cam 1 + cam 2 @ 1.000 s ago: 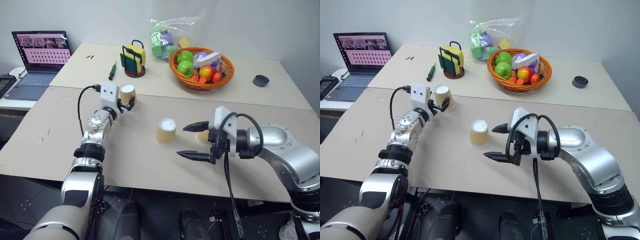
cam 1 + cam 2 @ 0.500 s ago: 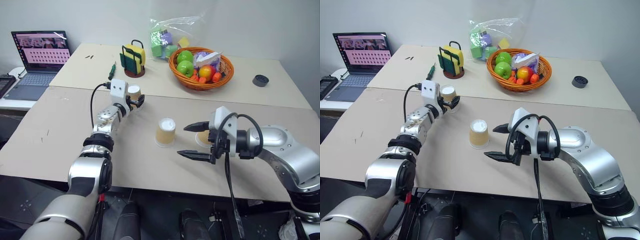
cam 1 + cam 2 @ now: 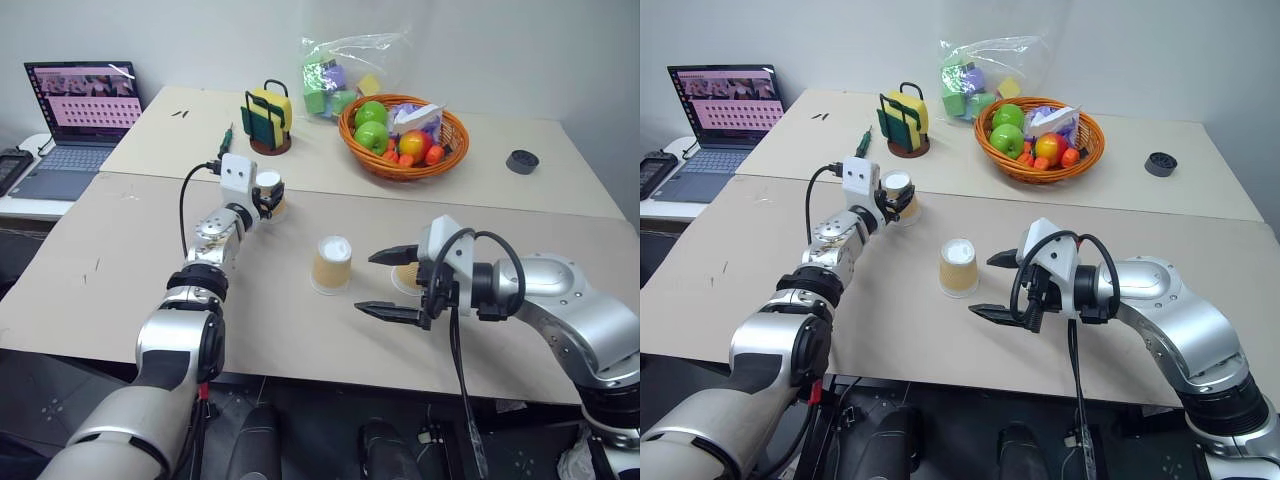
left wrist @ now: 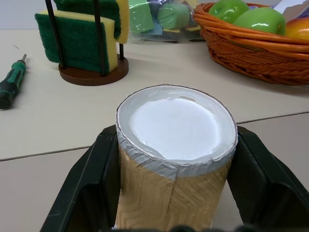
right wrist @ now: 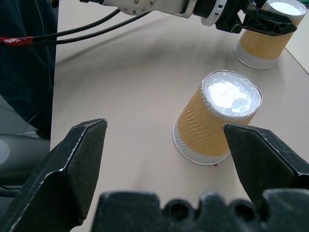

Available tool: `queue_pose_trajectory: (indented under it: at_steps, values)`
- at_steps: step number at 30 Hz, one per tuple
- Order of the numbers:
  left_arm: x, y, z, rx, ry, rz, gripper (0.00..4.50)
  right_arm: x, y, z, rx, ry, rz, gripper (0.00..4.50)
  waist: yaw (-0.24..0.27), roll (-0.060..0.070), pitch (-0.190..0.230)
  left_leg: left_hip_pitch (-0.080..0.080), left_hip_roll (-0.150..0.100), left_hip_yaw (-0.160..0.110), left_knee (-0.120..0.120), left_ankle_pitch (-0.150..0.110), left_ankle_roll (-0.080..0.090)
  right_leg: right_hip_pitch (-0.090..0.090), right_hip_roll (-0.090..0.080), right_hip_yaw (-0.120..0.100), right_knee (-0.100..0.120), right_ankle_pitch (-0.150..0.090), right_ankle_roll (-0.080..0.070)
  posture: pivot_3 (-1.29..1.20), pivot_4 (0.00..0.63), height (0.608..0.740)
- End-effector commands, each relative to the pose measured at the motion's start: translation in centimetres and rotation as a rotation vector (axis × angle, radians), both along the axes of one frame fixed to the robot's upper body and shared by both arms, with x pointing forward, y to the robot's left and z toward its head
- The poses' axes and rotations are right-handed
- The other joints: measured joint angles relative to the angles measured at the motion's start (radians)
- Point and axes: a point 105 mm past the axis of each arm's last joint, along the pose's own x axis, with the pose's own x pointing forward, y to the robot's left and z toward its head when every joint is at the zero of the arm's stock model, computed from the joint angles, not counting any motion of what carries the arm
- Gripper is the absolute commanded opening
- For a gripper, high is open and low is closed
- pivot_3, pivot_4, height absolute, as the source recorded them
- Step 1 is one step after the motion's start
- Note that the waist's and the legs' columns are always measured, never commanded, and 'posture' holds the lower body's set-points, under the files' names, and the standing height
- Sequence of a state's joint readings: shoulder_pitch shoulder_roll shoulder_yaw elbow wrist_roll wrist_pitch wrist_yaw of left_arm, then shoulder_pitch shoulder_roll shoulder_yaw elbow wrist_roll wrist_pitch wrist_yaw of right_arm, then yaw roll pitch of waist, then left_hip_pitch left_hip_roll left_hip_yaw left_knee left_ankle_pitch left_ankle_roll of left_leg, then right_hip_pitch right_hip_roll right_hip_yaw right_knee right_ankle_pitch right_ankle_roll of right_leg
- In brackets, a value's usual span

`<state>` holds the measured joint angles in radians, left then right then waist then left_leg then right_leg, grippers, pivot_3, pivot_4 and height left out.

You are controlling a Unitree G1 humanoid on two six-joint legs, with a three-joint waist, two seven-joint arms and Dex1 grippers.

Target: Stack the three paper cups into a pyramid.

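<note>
The left gripper (image 3: 268, 196) is clamped on the far paper cup (image 4: 176, 154), which is upside down on the table (image 3: 120, 260), probably so it can be carried to the others. The right gripper (image 3: 392, 283) waits with fingers spread wide beside the middle cup (image 3: 332, 264) (also inverted). The third cup (image 3: 407, 276) sits mostly hidden behind that gripper's fingers.

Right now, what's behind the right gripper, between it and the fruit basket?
A third paper cup stands upside down just behind the right gripper. Its open fingers cover most of it, so only part of its tan wall and white rim shows. Bare table lies beyond, up to the fruit basket.
</note>
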<state>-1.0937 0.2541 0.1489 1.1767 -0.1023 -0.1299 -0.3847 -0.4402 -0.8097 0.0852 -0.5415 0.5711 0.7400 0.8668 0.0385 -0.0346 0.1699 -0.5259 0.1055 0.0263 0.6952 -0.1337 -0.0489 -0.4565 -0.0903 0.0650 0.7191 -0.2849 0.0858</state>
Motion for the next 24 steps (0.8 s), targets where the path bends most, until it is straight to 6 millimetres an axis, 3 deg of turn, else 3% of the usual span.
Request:
queue_pose_trajectory:
  at_steps: [1, 6, 10, 14, 17, 21, 24]
  values:
    - [0.2, -0.2, 2.4, 0.01, -0.078, -0.015, 2.77, -0.1, -0.2, 1.1, 0.006, -0.061, -0.006, 4.5, 0.0, 0.0, 0.0, 0.0, 0.0, 0.0, 0.0, 0.0, 0.0, 0.0, 0.0, 0.0, 0.0, 0.0, 0.0, 0.0, 0.15, 0.661]
    - [-0.8, -0.8, 4.8, -0.011, -0.203, -0.101, 2.77, 0.0, -0.2, 0.8, -0.002, -0.058, -0.009, 4.5, 0.0, 0.0, 0.0, 0.0, 0.0, 0.0, 0.0, 0.0, 0.0, 0.0, 0.0, 0.0, 0.0, 0.0, 0.0, 0.0, 0.15, 0.661]
    - [-5.5, 2.0, 7.6, -0.036, -0.313, -0.236, 2.77, -0.1, -0.7, 0.4, -0.019, -0.05, -0.042, 4.5, -0.012, 0.0, 0.0, -0.001, 0.0, 0.0, -0.001, 0.0, -0.001, -0.001, 0.0, 0.0, 0.0, 0.0, 0.0, 0.0, 0.15, 0.661]
    - [-11.1, 5.0, 5.8, 0.033, -0.157, -0.387, 2.77, -0.3, -1.3, 0.5, -0.007, -0.044, -0.07, 4.5, -0.053, 0.0, 0.0, 0.002, 0.001, 0.0, -0.003, 0.001, -0.002, -0.001, 0.0, 0.0, 0.005, -0.001, -0.002, 0.0, 0.15, 0.661]
    - [-13.4, 6.3, 3.6, 0.103, -0.018, -0.437, 2.77, -0.4, -1.4, 0.9, 0.014, -0.045, -0.076, 4.5, -0.049, 0.001, 0.0, 0.007, 0.001, 0.0, -0.002, 0.001, -0.003, 0.001, 0.0, 0.0, 0.01, -0.004, -0.003, 0.0, 0.15, 0.661]
    - [-14.6, 5.0, 2.3, 0.114, 0.061, -0.532, 2.77, -0.4, -1.4, 1.1, 0.024, -0.046, -0.077, 4.5, -0.025, 0.0, 0.0, 0.013, 0.001, 0.0, -0.002, -0.003, -0.011, 0.005, -0.001, 0.0, 0.005, -0.009, -0.007, 0.0, 0.15, 0.661]
    - [-13.9, 3.1, 1.3, 0.107, 0.06, -0.58, 2.77, -0.5, -1.4, 1.2, 0.023, -0.047, -0.077, 4.5, -0.016, 0.0, 0.0, 0.011, 0.0, 0.0, -0.002, -0.004, -0.009, 0.007, -0.002, 0.0, -0.001, -0.006, -0.011, 0.0, 0.15, 0.661]
